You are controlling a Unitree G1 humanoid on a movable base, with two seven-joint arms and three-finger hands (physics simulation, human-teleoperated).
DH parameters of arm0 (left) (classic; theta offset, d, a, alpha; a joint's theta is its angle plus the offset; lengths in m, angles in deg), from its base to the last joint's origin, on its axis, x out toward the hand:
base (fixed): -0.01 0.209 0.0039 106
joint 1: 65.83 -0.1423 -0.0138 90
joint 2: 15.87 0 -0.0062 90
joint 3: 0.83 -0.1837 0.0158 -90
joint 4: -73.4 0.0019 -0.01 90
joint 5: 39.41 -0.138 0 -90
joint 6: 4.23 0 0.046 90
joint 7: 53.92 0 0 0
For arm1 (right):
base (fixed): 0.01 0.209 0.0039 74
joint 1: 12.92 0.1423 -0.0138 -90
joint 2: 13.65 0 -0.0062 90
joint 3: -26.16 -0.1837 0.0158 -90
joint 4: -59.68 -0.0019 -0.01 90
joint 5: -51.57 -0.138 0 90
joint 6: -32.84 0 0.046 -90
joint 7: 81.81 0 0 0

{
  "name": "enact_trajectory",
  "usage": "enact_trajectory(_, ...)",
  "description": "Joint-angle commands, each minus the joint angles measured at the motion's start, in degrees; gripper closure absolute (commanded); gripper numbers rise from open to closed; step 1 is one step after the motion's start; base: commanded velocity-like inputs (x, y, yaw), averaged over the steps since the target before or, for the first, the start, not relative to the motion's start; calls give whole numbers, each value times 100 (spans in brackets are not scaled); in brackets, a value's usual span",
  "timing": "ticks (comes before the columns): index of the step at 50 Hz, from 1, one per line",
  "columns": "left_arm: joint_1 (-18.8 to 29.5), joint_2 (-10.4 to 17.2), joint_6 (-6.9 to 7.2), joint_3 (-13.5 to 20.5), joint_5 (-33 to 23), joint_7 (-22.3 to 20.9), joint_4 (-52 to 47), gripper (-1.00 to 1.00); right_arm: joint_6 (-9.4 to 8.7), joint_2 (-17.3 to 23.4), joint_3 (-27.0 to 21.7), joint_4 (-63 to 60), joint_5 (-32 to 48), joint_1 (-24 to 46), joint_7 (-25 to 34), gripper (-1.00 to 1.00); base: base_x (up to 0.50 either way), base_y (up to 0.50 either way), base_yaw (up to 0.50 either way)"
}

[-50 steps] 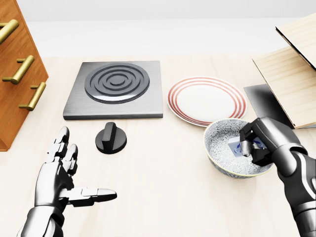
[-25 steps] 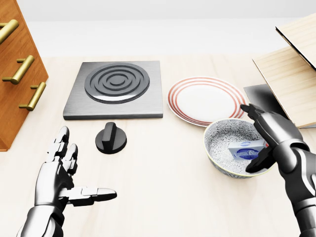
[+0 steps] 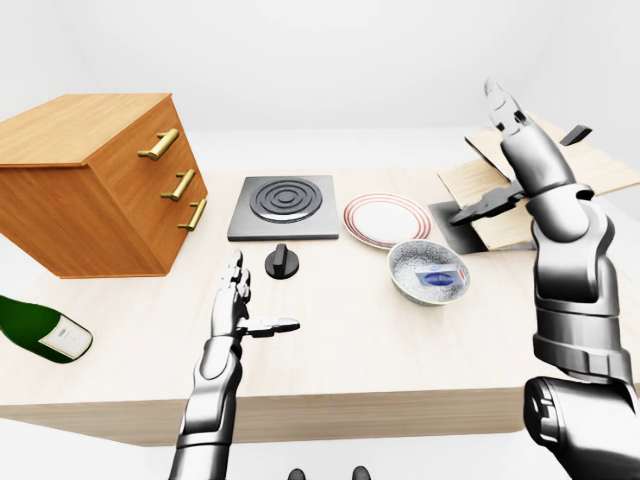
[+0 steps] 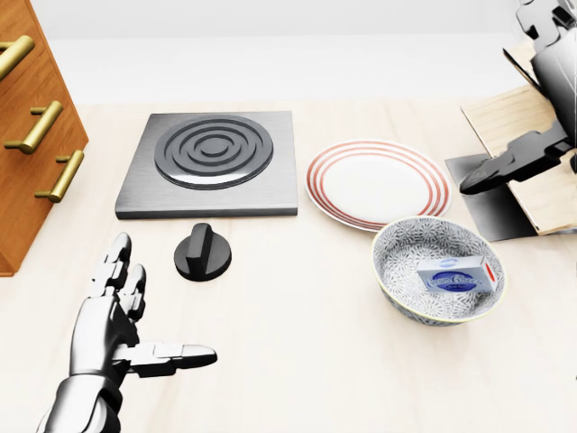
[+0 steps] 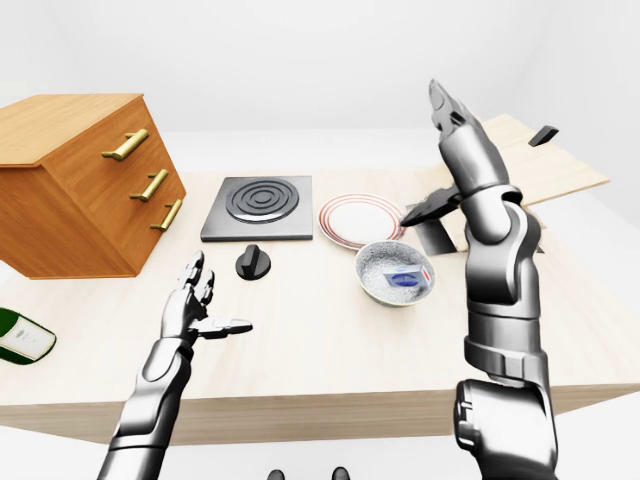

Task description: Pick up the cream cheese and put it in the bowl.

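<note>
The cream cheese, a small white box with a blue label, lies inside the patterned bowl, toward the bowl's right side in the head view and free of both hands. The bowl stands on the pale wooden table, just below and to the right of a white plate with red rings; whether their rims touch cannot be told. Left of the plate sits a square grey hotplate with concentric rings, and a black knob rests on the table just below it. The right hand is raised well above the table at the right of the left-eye view, fingers held together and thumb extended, holding nothing. Behind it lie folded light wooden panels on a dark sheet. The left hand hovers low over the table at lower left, palm open, fingers extended, empty. At far left stands a wooden drawer chest with brass handles; a green bottle lies beside it.
</note>
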Motion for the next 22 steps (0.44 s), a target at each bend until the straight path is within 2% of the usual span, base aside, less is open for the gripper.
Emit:
enact_trajectory(1,29,-10,-35,-34,-27,25,66,-100,0,116,-257,-2200,-969,317,322,-100,0,0,0)
enact_trajectory(2,34,-9,-10,-34,-26,26,46,-100,0,69,-235,-2380,-1033,235,346,-100,0,0,0)
enact_trajectory(3,76,-10,-45,-31,-34,33,111,-100,0,-40,-191,-2591,-1077,77,354,-100,0,0,0)
enact_trajectory(5,88,-23,20,-48,-33,59,46,-100,0,-304,-106,-2894,-1170,-239,345,-100,0,0,0)
enact_trajectory(6,101,-55,66,-100,-45,73,-59,-100,0,-782,31,-3206,-1343,-693,248,-100,0,0,0)
enact_trajectory(8,117,-88,206,-154,-51,115,-298,-100,0,-1199,315,-3350,-1279,-1280,9,-100,0,0,0)
enact_trajectory(9,152,-97,229,-173,-61,153,-422,-100,0,-1374,418,-3380,-1244,-1485,-83,-100,0,0,0)
enact_trajectory(10,208,-101,229,-200,-73,188,-604,-100,0,-1771,700,-3439,-1262,-1997,-274,-100,0,0,0)
enact_trajectory(11,245,-106,229,-215,-79,214,-764,-100,0,-2003,858,-3370,-1250,-2273,-444,-100,0,0,0)
enact_trajectory(16,415,-125,229,-272,-120,328,-1438,-100,0,-2664,1425,-2655,-1582,-3164,-995,-100,0,0,0)
enact_trajectory(19,446,-143,229,-310,-115,351,-1739,-100,0,-2786,1613,-2602,-1801,-3580,-1192,-100,0,0,0)
enact_trajectory(20,427,-158,229,-332,-99,346,-1876,-100,158,-2890,1681,-2373,-1991,-3671,-1338,-100,0,0,0)
enact_trajectory(22,366,-172,229,-357,-96,336,-2015,-100,264,-2907,1743,-2358,-2196,-3832,-1464,-100,0,0,0)
